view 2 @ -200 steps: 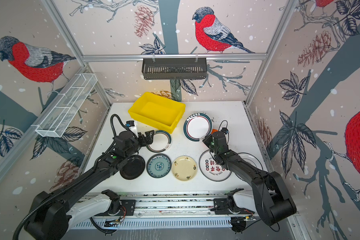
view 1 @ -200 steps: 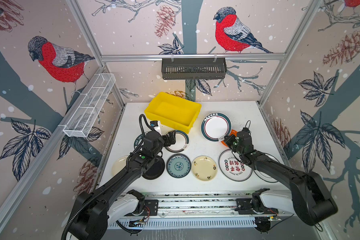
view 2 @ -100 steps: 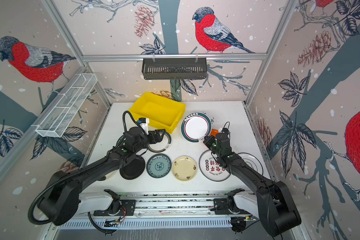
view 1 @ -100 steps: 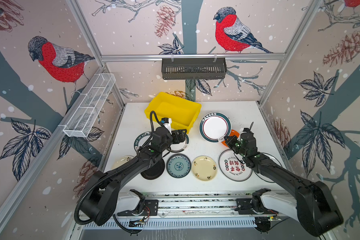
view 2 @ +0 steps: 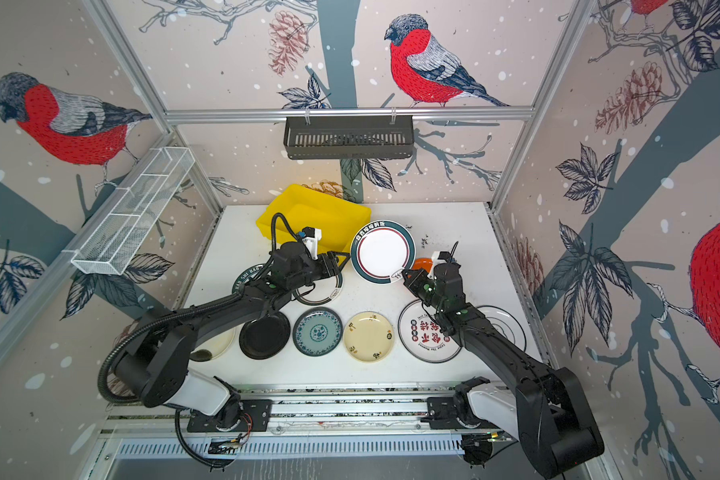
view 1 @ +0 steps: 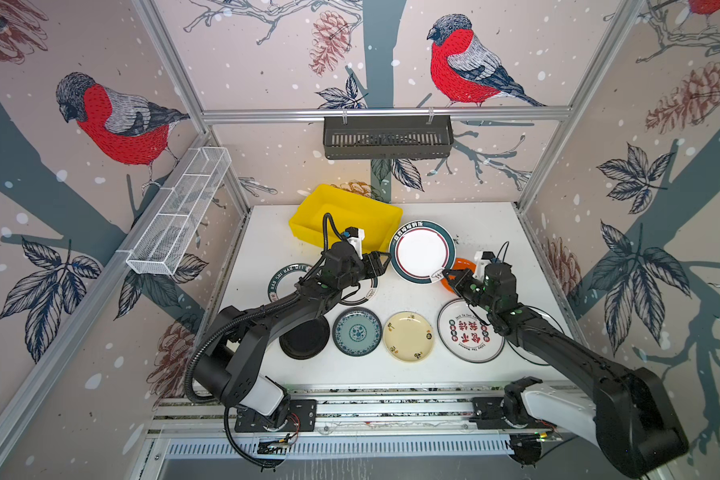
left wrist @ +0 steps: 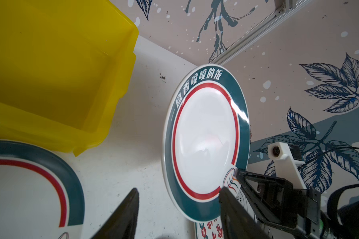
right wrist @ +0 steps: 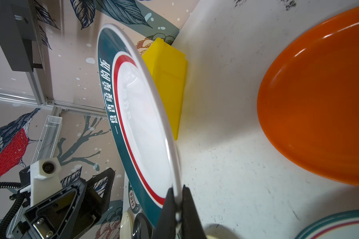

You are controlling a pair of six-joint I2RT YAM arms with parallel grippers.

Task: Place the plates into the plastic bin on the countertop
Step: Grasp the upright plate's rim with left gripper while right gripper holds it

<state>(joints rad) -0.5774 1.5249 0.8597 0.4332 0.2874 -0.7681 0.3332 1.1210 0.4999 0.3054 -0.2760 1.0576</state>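
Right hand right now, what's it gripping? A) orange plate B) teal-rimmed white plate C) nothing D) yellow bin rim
B: the right hand is pinched shut on the rim of the teal-rimmed white plate, holding it tilted up on edge.

One plate (view 1: 421,252) right of bin (view 1: 346,216), above countertop (view 1: 489,226)

bright, even overhead light, soft shadows on the countertop (view 1: 487,224), glare on the teal-rimmed plate (left wrist: 205,140), wrist-view edges warped.
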